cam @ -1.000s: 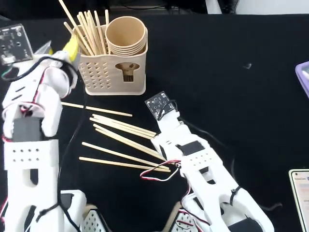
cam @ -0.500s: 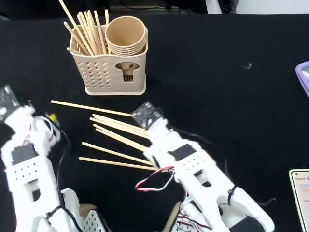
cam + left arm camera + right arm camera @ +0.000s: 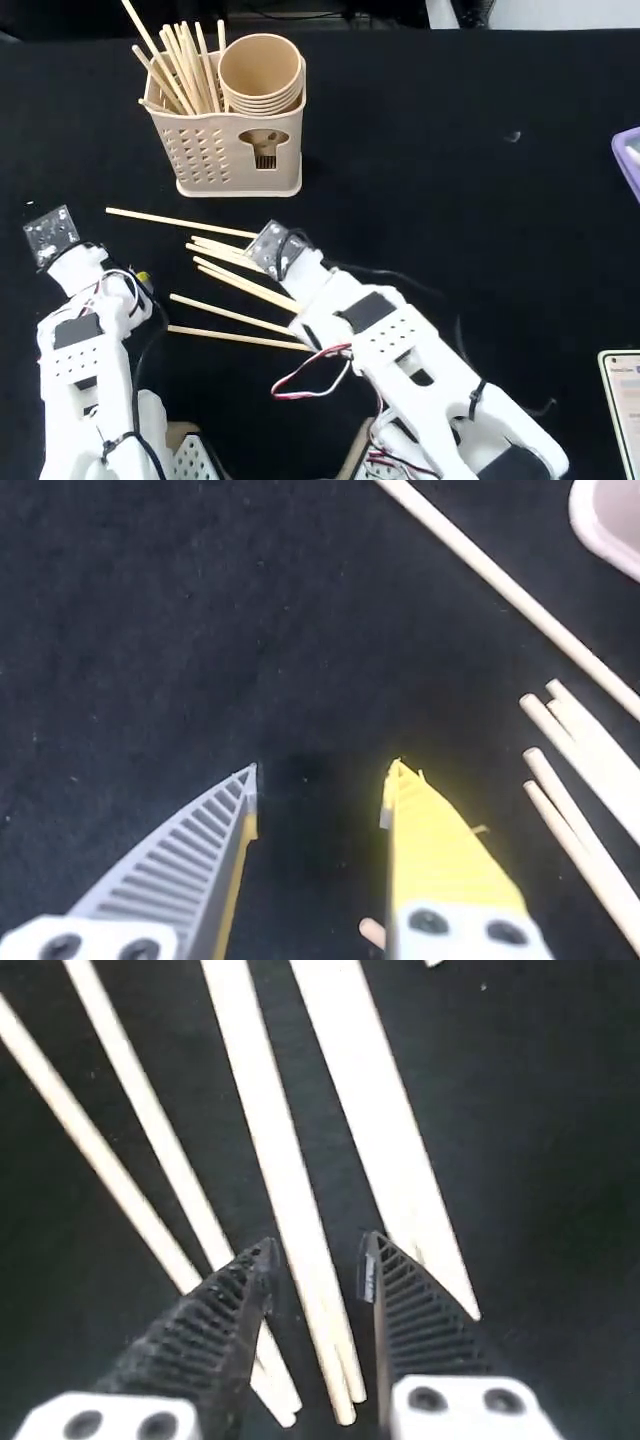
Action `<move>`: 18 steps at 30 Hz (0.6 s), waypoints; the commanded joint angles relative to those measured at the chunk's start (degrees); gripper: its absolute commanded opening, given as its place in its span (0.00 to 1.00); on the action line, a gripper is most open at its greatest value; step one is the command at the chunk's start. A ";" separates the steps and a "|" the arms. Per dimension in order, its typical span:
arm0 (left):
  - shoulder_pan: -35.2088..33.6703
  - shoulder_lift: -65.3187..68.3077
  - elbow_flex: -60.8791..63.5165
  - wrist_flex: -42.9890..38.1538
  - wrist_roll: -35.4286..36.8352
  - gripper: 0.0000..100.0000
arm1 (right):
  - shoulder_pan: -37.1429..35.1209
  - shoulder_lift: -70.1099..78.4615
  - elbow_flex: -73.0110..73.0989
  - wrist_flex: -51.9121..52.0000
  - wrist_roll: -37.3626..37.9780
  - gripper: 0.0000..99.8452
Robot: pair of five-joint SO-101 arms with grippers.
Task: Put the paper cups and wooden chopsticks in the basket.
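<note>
The pale perforated basket (image 3: 215,155) stands at the back left, holding a stack of paper cups (image 3: 260,70) and several upright wooden chopsticks (image 3: 180,60). Several loose chopsticks (image 3: 235,318) lie fanned on the black table in front of it. My right gripper (image 3: 318,1248) is open low over them, with two chopsticks (image 3: 285,1170) running between its black fingers. The right arm (image 3: 350,310) covers the bundle's right ends. My left gripper (image 3: 320,775) is open over bare table at the front left, with chopstick ends (image 3: 580,780) beside its yellow finger (image 3: 440,850).
A single chopstick (image 3: 180,222) lies apart, nearer the basket. A purple object (image 3: 628,155) sits at the right edge and a printed card (image 3: 622,385) at the front right. The left arm's body (image 3: 85,360) stands at the front left.
The left arm has drawn back from beside the basket to the front left of the table. The right gripper has slid left over the loose chopsticks.
</note>
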 commanded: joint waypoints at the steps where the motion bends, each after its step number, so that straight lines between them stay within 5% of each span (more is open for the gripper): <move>1: 0.84 -1.05 -0.40 -0.79 0.18 0.21 | -2.73 -1.80 -0.57 -0.18 0.88 0.14; 10: 0.84 -1.05 -0.40 -0.79 0.18 0.21 | -2.81 4.44 1.19 -7.30 0.97 0.14; 18: 0.84 -1.05 -0.40 -0.79 0.18 0.21 | -2.81 17.54 -7.60 -3.52 0.97 0.13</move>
